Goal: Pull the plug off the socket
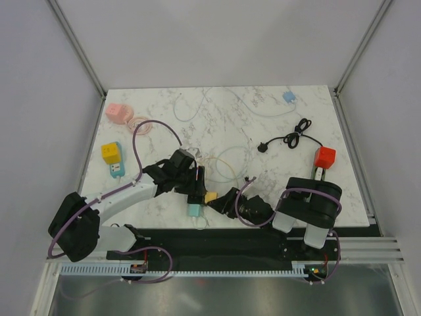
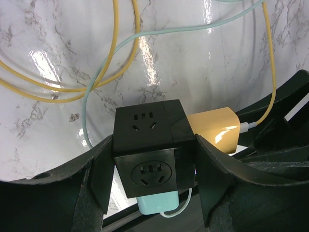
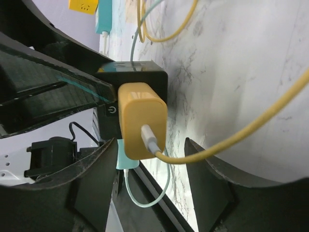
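Left gripper (image 2: 153,164) clamps the socket cube (image 2: 147,130) at the counter's (image 1: 263,112) near edge; right gripper (image 3: 150,145) gapes around the yellow plug (image 3: 142,118) — not yet pulled.

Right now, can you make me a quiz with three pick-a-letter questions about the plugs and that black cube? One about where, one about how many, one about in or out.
1. Where is the yellow plug?
A: in a side of the black cube socket
B: beside the red block
C: on the pink box

2. How many plugs sit in the cube?
A: one
B: two
C: four

3. Is the yellow plug pulled out?
A: yes, lying on the table
B: no, pushed in
C: yes, dangling from its cable

Answers:
1 A, its body sits against the cube's side.
2 B, the yellow one and a blue-green plug on another face.
3 B, no gap shows between plug and cube.
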Controlling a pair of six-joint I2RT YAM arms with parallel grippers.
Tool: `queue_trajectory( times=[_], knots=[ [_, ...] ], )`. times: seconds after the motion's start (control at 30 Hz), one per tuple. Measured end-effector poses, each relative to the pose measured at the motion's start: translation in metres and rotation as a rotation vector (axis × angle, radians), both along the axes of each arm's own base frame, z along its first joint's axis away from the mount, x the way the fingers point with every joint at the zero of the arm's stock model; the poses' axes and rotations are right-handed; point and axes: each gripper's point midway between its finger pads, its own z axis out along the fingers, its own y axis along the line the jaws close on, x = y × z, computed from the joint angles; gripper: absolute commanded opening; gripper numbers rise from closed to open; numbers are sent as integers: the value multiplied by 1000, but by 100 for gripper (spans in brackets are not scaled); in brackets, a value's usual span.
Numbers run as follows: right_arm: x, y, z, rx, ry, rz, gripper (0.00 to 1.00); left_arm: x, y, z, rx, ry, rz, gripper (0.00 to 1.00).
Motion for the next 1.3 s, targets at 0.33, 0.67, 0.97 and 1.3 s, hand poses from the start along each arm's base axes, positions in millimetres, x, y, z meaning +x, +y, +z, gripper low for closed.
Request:
queue_trajectory(
  times=[0.33,0.67,0.97,1.3],
  knots=[
    [5,5,8,-22,-78,27,44,-4,1,-1,-11,6,2,2],
    [8,4,10,-36,-106,41,32,-5,3,-1,-13,2,6,2],
    [11,3,13,-43,-127,44,46,-5,3,3,-31,-17,10,2],
    [19,6,20,-31,-152,38,51,-9,-3,10,-78,-5,-2,2]
  ],
)
